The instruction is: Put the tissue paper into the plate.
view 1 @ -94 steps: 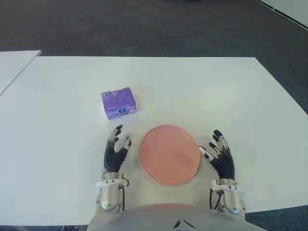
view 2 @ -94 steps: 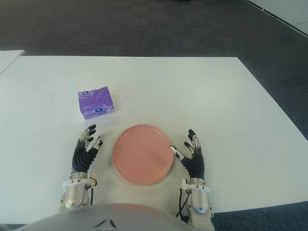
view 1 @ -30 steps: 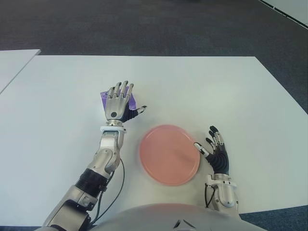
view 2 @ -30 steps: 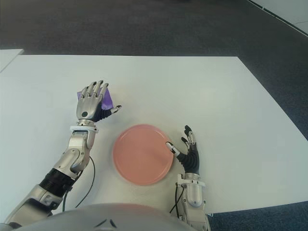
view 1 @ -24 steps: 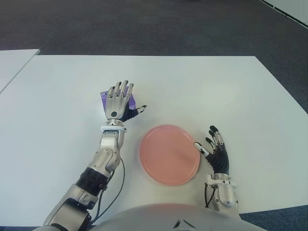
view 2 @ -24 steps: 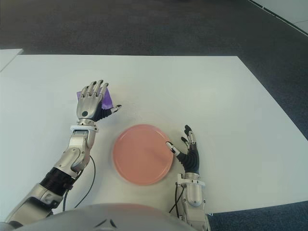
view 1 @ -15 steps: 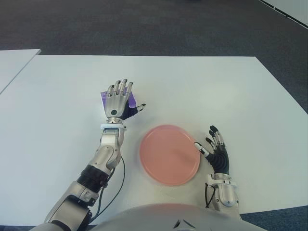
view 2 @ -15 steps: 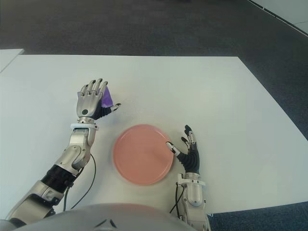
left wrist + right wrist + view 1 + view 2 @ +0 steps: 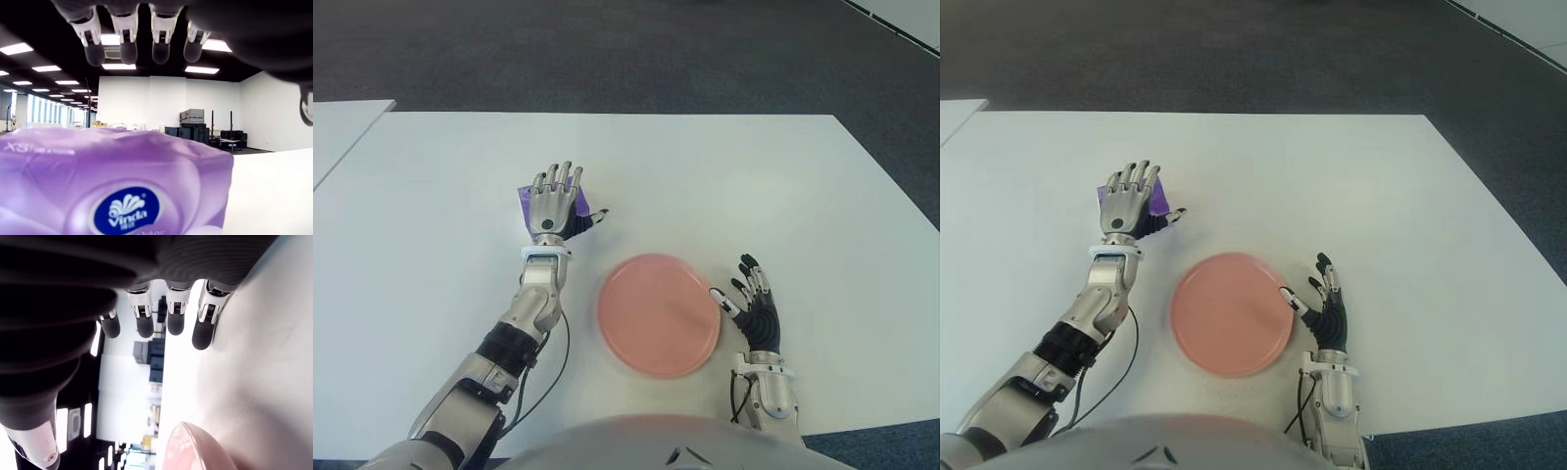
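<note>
- White worktop (image 9: 724, 176) fills the scene, with dark carpet beyond its far edge.
- At its middle, near the robot, lies a round pink plate (image 9: 658, 314), bare of contents.
- Left hand (image 9: 553, 206) reaches out over a purple tissue paper pack (image 9: 112, 186), which sits on the worktop beyond the plate and to its left, well apart from it.
- Fingers (image 9: 128, 34) of that hand are spread above the pack, thumb pointing toward the plate; the wrist view shows a gap between fingertips and wrapper, so nothing is grasped.
- Right hand (image 9: 751, 308) shows just beside the plate's right edge, fingers splayed and holding nothing.
</note>
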Robot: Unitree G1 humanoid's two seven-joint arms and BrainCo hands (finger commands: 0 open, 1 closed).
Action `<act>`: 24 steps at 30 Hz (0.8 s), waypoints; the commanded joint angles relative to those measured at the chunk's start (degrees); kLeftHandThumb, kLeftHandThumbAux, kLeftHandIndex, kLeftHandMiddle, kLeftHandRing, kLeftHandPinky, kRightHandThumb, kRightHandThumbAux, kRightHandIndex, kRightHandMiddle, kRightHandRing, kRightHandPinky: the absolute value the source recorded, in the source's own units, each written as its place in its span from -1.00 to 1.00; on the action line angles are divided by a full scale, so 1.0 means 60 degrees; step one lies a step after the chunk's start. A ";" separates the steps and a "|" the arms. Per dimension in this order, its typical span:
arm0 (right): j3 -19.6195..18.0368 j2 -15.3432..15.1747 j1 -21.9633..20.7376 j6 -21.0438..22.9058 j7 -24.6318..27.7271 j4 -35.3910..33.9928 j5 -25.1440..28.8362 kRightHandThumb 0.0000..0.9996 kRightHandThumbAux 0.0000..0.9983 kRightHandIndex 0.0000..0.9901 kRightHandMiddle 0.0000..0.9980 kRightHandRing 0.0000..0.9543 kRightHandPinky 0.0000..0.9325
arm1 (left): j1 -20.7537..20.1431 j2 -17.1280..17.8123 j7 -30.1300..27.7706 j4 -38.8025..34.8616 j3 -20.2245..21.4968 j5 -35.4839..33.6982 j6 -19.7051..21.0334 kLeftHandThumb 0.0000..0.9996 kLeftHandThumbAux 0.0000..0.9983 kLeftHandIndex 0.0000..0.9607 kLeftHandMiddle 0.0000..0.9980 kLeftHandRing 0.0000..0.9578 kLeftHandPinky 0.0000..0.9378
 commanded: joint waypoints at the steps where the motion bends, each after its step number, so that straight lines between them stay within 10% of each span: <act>1: -0.0046 -0.0001 0.0181 0.0291 0.0040 0.0544 0.0046 -0.78 0.37 -0.98 -0.92 -0.98 -1.00 | -0.0190 -0.0057 0.0337 0.0462 -0.0069 -0.0130 0.0091 -0.63 -0.50 -0.80 -1.00 -1.00 -1.00; 24: -0.0133 -0.0021 0.0100 0.0044 -0.0038 0.0862 0.0087 -0.80 0.34 -0.96 -0.88 -0.94 -1.00 | -0.0760 -0.0055 0.0733 0.1559 -0.0311 -0.0327 0.0367 -0.68 -0.46 -0.87 -1.00 -1.00 -1.00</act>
